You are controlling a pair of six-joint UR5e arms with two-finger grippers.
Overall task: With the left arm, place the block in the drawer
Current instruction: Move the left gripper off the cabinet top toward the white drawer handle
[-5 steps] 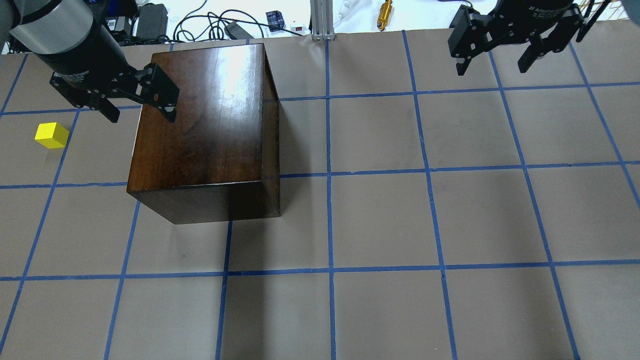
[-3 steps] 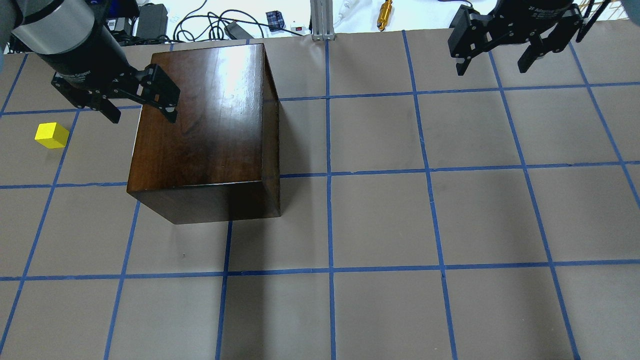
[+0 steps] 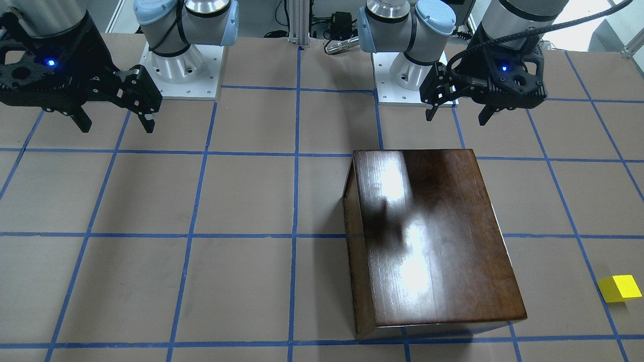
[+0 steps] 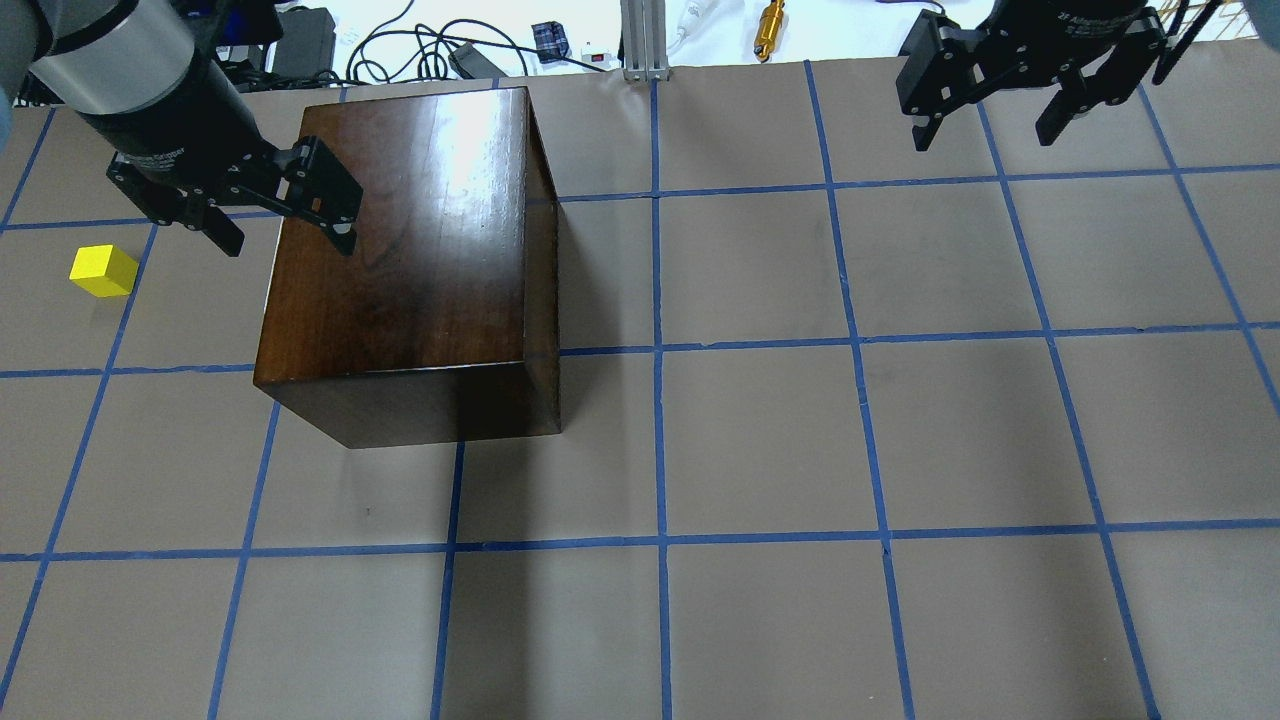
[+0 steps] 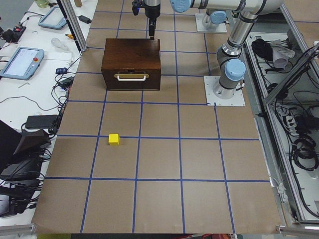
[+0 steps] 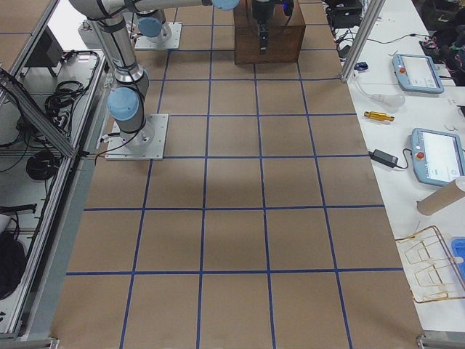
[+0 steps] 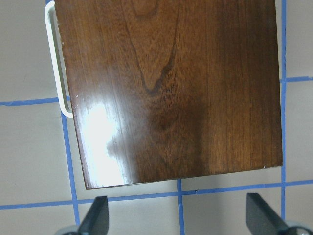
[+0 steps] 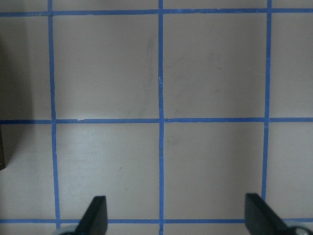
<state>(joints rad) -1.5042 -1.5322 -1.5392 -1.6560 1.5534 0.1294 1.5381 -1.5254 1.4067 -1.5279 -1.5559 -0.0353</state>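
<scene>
The yellow block (image 4: 103, 271) lies on the table left of the dark-brown wooden box (image 4: 420, 240); it also shows in the front view (image 3: 620, 288) and the left view (image 5: 114, 139). The drawer (image 5: 131, 77) is closed, and its pale handle (image 7: 51, 63) faces the block's side. My left gripper (image 4: 287, 243) is open and empty, hovering by the middle of the box's robot-side edge (image 3: 458, 118). The left wrist view (image 7: 178, 218) looks down on the box top (image 7: 171, 88). My right gripper (image 4: 982, 140) is open and empty over bare table at the far right (image 3: 116, 128) (image 8: 177, 218).
Both arm bases (image 3: 183, 70) (image 3: 410, 75) stand on the robot's edge of the table. An aluminium post (image 4: 640, 40), cables and a gold tool (image 4: 770, 28) lie past the far edge. Teach pendants (image 6: 432, 156) sit on side benches. Blue tape marks a grid on the brown table.
My left gripper has barely moved. The block, the box and the right gripper have not moved.
</scene>
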